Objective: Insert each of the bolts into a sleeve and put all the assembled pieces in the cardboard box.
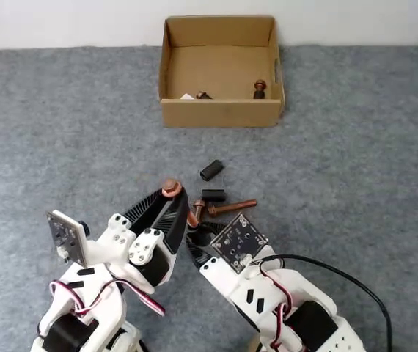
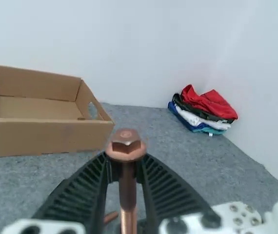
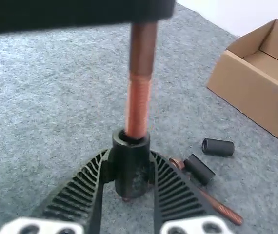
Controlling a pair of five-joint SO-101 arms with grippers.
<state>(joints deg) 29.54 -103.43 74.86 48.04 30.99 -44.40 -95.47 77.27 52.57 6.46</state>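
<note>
left fingers (image 2: 85, 190) clenched on upright bolt (image 2: 126, 148), head up. right fingers (image 3: 78, 197) grasp sleeve (image 3: 130, 163); bolt's threaded tip inside sleeve mouth. loose sleeve (image 1: 211, 170) nearby on worktop (image 1: 356, 161); cardboard box (image 1: 220, 112) well apart.

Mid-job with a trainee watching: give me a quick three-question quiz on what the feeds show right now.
1. True or false: the left tool holds a bolt with its head up.
2. The right tool grips: A) a sleeve B) a loose bolt C) nothing.
3. How many loose sleeves lie on the carpet?
Key: 1 true; 2 A; 3 two.
</note>
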